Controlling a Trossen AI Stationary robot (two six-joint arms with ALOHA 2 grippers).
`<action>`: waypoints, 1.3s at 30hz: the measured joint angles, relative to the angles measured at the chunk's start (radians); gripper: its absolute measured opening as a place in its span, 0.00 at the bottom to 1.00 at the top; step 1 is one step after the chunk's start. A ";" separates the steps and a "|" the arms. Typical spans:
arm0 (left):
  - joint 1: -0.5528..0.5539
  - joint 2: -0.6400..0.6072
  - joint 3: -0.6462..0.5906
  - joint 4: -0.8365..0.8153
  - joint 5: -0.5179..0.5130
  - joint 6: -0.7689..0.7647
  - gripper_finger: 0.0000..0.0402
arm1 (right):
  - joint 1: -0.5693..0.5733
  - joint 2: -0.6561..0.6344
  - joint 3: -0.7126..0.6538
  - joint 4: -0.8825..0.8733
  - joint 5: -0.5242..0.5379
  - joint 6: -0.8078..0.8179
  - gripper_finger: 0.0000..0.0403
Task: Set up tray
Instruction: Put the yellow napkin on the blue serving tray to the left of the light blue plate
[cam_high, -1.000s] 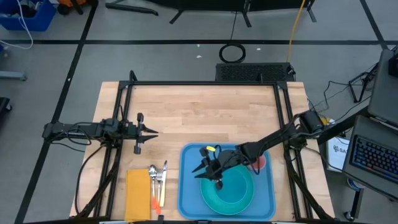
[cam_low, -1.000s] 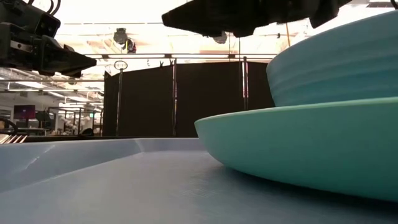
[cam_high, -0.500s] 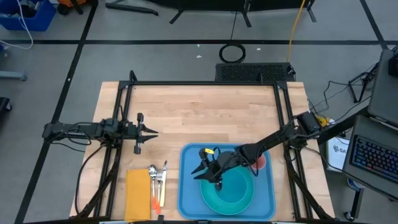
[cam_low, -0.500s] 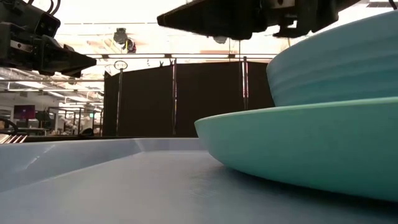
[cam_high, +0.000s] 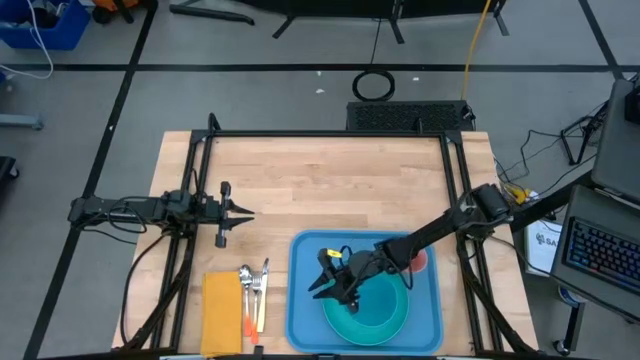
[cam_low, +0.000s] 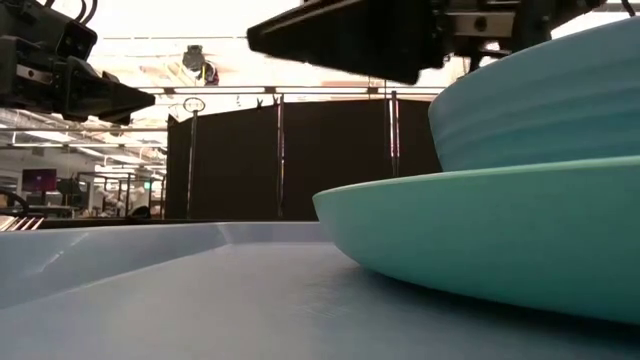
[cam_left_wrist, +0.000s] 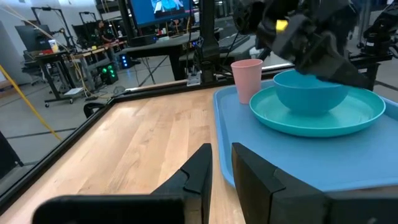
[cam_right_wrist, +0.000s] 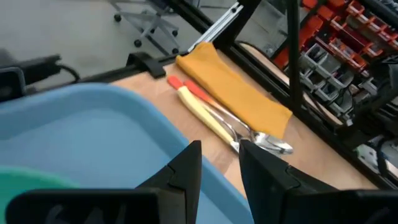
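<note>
The light-blue tray (cam_high: 304, 302) lies at the table's near edge, right of centre. On it a turquoise plate (cam_high: 349, 326) carries a turquoise bowl (cam_left_wrist: 310, 93), and a pink cup (cam_high: 416, 260) stands by the tray's far right corner. My right gripper (cam_high: 322, 290) hovers above the tray's left part, beside the plate, slightly open and empty; its wrist view looks past the tray's rim (cam_right_wrist: 155, 112) toward the cutlery. My left gripper (cam_high: 248, 212) waits slightly open over the table's left side, far from the tray.
A folded yellow napkin (cam_high: 222, 312) lies at the near left of the table, with a spoon, a fork and orange- and yellow-handled cutlery (cam_high: 253, 295) between it and the tray. The wooden tabletop (cam_high: 330, 190) beyond the tray is bare. A black frame borders the table.
My right gripper has moved toward the table's near edge, over the tray's left part, and has come lower. The bowl, plate and cup have stayed in place.
</note>
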 joint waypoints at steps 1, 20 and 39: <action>0.000 0.000 0.000 0.000 0.000 0.000 0.17 | 0.000 0.017 0.007 0.022 0.001 0.012 0.25; 0.000 0.000 0.000 -0.001 0.000 0.000 0.17 | 0.104 0.041 0.007 0.126 0.250 0.041 0.25; 0.000 0.000 0.000 0.148 -0.004 -0.472 0.17 | 0.113 0.041 0.007 0.131 0.268 0.074 0.25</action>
